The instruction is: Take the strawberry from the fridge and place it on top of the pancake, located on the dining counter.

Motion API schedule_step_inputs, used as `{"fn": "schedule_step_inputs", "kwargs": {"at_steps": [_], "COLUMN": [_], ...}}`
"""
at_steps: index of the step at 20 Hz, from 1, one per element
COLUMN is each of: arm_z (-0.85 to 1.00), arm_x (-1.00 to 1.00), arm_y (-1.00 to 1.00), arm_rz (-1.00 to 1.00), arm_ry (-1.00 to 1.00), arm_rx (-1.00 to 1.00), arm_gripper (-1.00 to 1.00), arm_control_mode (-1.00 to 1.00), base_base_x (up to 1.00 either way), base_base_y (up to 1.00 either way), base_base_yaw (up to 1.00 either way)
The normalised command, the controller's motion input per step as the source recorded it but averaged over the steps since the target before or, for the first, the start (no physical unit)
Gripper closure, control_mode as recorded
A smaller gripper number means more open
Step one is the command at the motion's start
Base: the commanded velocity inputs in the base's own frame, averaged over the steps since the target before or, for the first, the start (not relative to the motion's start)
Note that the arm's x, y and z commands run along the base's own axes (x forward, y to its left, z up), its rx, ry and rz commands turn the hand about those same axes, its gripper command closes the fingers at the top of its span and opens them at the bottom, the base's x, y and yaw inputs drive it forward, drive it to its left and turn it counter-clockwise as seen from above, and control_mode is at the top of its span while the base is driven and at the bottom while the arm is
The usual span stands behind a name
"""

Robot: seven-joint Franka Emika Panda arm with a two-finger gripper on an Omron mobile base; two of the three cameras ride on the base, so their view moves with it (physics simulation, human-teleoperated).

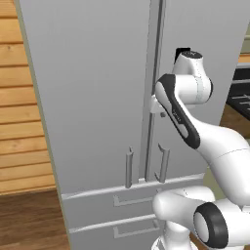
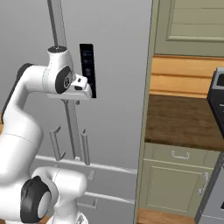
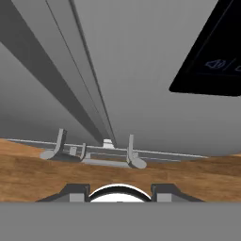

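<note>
The light-grey fridge (image 1: 93,97) stands right in front of me with both doors shut, so the strawberry is hidden. My gripper (image 1: 155,106) hangs against the strip between the two doors, well above the two short door handles (image 1: 130,168). It points down along the door face. Seen from the right base, the gripper (image 2: 78,99) sits just left of a black panel. In the hand view its fingertips (image 3: 75,190) stand apart with nothing between them. The pancake and the dining counter are out of view.
A black control panel (image 2: 86,70) is set in the right door. Two drawers (image 1: 112,205) lie under the doors. A wood-plank wall (image 1: 17,122) flanks the fridge's left. To its right are a brown countertop (image 2: 183,120), pale cabinets (image 2: 175,183) and a stove edge (image 2: 217,94).
</note>
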Motion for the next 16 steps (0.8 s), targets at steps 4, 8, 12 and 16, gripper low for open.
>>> {"fn": "schedule_step_inputs", "kwargs": {"at_steps": [4, 8, 12, 16], "arm_z": [0.0, 0.0, 0.0, 0.0], "arm_x": [-0.03, 0.0, 0.0, 0.0], "arm_y": [0.04, 0.0, 0.0, 0.0], "arm_rz": [0.0, 0.0, 0.0, 0.0], "arm_ry": [0.0, 0.0, 0.0, 0.0], "arm_rx": [0.0, 0.0, 0.0, 0.0], "arm_gripper": [-1.0, -1.0, -1.0, -1.0], "arm_control_mode": [1.0, 1.0, 1.0, 1.0], "base_base_x": [-0.08, -0.18, -0.53, -0.73], "base_base_y": [0.1, 0.29, 0.03, 0.0], "base_base_yaw": [0.0, 0.0, -0.07, -0.06]}}
